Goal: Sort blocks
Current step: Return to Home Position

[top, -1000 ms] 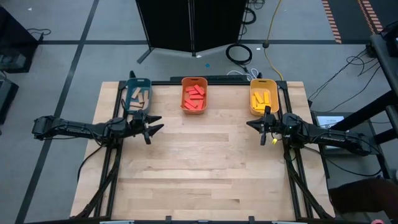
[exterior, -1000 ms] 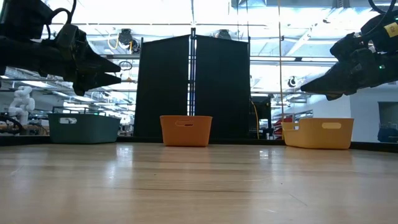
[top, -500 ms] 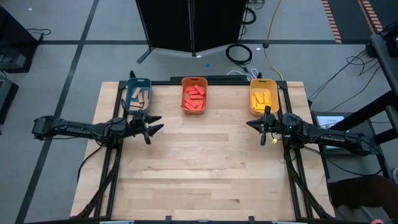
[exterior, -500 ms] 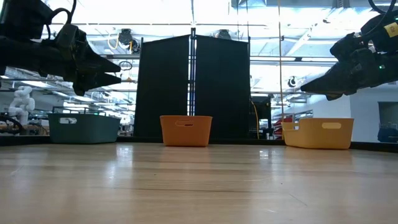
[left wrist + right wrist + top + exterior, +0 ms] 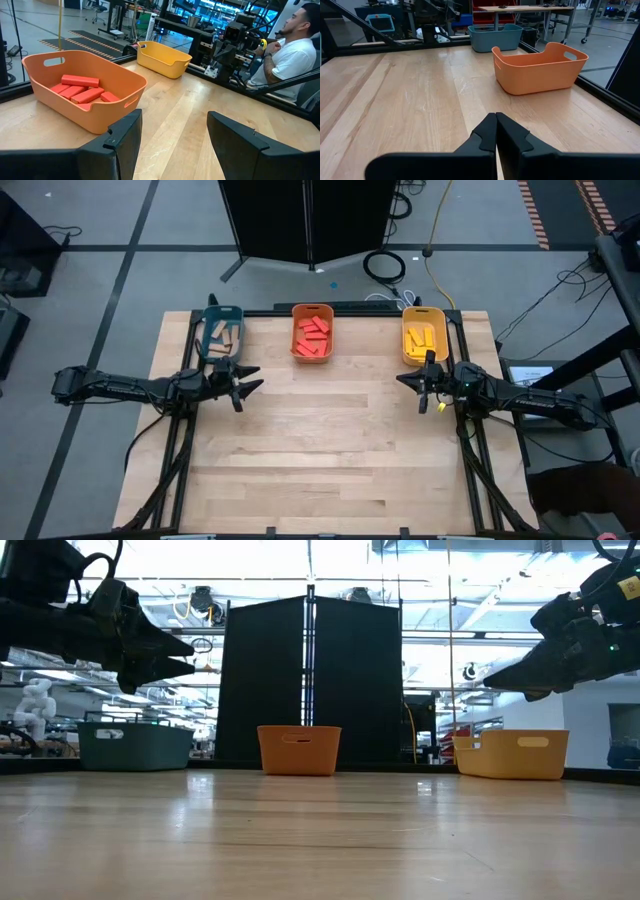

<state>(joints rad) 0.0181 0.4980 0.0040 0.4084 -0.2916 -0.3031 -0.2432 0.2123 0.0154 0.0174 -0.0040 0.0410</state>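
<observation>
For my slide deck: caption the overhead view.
Red blocks in orange bin, yellow blocks in yellow bin; left claw open, right claw shut, at the table edges.

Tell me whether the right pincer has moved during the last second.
No. In the high view the right pincer keeps the same spot by the yellow bin, shut.

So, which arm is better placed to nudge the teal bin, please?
Probably left: the left end effector, open, hangs beside the teal bin; the right end effector, shut, is by the yellow bin.
</observation>
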